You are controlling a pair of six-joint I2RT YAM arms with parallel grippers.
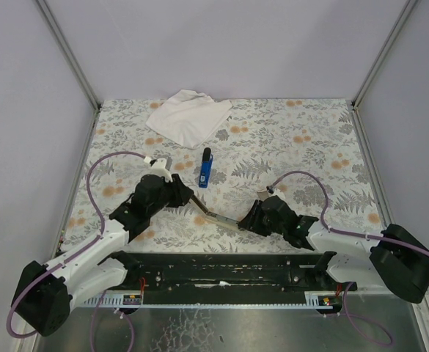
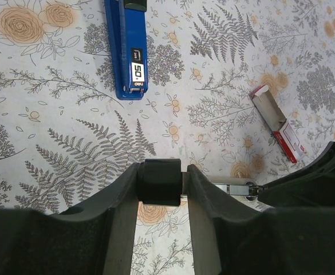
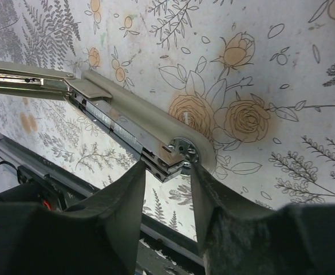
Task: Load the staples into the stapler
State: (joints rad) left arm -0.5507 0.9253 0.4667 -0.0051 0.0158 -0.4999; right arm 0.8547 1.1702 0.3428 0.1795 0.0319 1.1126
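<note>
An open stapler [image 1: 218, 218] with a beige body and silvery metal rail lies spread between my two grippers. My left gripper [image 1: 187, 196] is shut on its black end [image 2: 161, 180]; the rail [image 2: 231, 188] runs off to the right. My right gripper [image 1: 245, 220] is closing on the stapler's metal front end [image 3: 178, 156], with the beige body [image 3: 150, 112] and rail stretching away left. The staples' small red and white box [image 2: 279, 123] lies open on the mat to the right of my left gripper [image 2: 162, 172]. I see staple strips in the rail.
A second, blue stapler [image 1: 205, 167] lies closed behind the grippers, also in the left wrist view [image 2: 130, 48]. A crumpled white cloth [image 1: 188, 116] sits at the back. The black rail of the arm bases [image 1: 214, 273] runs along the near edge.
</note>
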